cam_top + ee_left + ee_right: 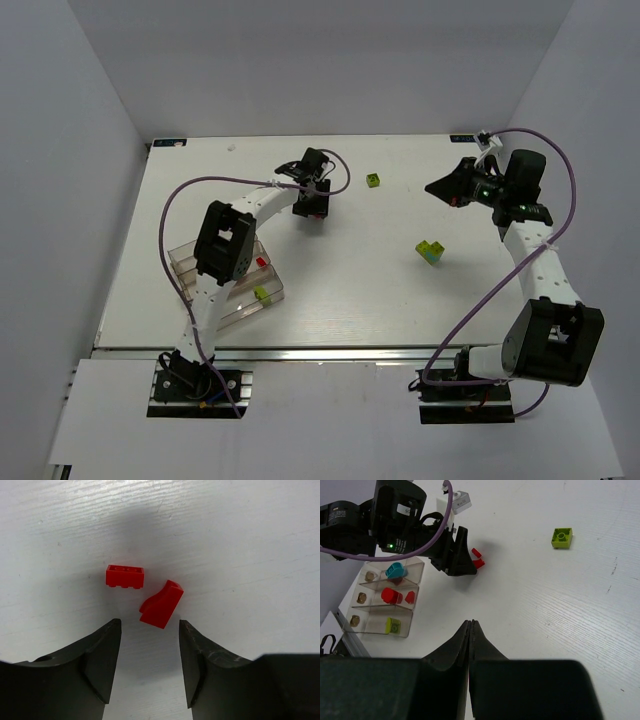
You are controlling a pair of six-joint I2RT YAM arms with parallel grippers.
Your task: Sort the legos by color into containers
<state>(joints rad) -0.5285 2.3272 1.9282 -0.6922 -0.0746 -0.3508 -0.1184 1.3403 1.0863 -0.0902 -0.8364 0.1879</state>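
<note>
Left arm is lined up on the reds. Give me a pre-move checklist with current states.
1. Left pincer open above the target: ok.
2. Sloped red brick in line with the gap between the fingers: ok.
3. Only one brick in the closing path: not ok, the rectangular red brick lies close beside it and may get caught.
4. Right pincer shut, empty, raised off the table: ok.
5. Red trough of the containers has room: ok.

glossy plastic legos (pixel 124 576), matt grained table (pixel 240 540)
</note>
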